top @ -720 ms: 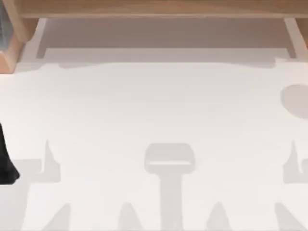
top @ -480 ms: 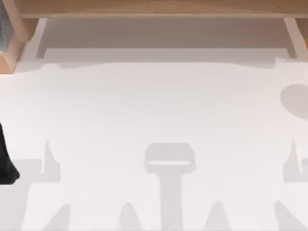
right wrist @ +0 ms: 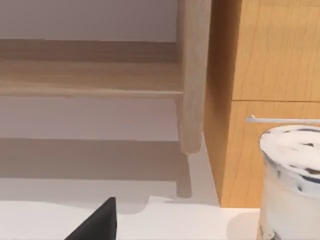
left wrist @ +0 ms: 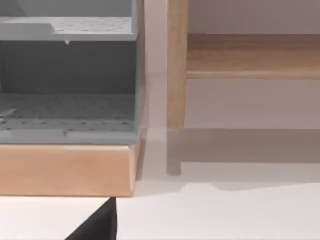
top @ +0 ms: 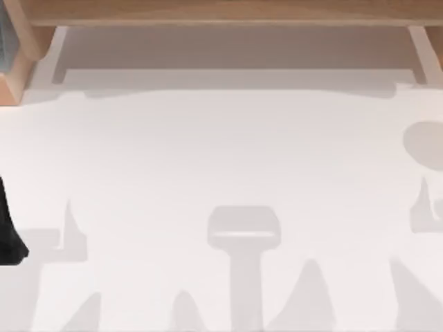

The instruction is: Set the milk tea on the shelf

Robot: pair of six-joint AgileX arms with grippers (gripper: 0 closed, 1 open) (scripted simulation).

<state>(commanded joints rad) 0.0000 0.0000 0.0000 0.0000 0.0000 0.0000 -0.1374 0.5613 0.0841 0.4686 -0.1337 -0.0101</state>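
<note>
One milk tea (right wrist: 290,185) is all we count, and it stands low at the edge of the right wrist view, its white speckled top up. It sits just beside one wooden cabinet (right wrist: 265,60) that carries one thin metal handle (right wrist: 282,119), and it is not on the shelf. It is near one shelf post (right wrist: 192,75) but clear of it.

From above, one shelf (top: 221,12) runs along the far edge of the white table (top: 221,152), with one long board and two side posts, one toward each end. Nothing stands on the stretch of board we can see.

Two arms are ours. The left arm (top: 8,228) shows as one dark shape at the table's left edge. Its wrist view takes in one dark wedge of the left gripper (left wrist: 97,225), which faces one grey rack (left wrist: 67,75) of two tiers on one wooden base (left wrist: 65,167), just beside the shelf's left post. One dark wedge of the right gripper (right wrist: 97,222) lies low in its own view, apart from the cup.

Whether either gripper is apart, together or clamped on anything, we cannot tell.
</note>
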